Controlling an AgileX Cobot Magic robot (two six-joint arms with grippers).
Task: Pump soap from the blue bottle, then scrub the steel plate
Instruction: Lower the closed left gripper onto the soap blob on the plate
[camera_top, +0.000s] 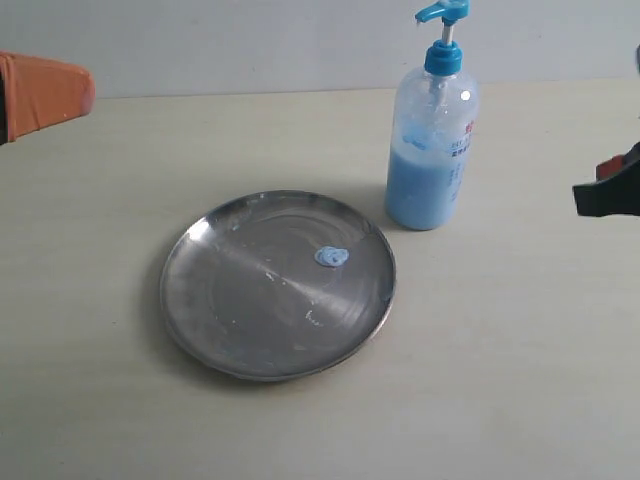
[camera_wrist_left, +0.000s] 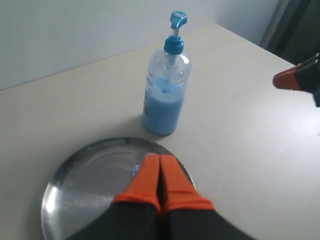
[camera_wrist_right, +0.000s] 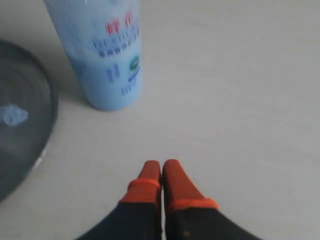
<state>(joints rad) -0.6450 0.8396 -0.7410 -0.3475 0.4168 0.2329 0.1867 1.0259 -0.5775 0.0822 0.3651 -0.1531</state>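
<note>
Steel plate (camera_top: 230, 300) bears soap (camera_top: 331, 257) blob; blue bottle (camera_top: 430, 160) beside; left pincer (camera_wrist_left: 159, 159), right pincer (camera_wrist_right: 161, 164) clenched, empty.

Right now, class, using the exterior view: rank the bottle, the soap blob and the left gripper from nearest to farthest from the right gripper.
1. The bottle, standing upright to the left of the right gripper, beyond the plate.
2. The soap blob, lying on the plate's right half.
3. The left gripper, at the view's far left edge.
</note>
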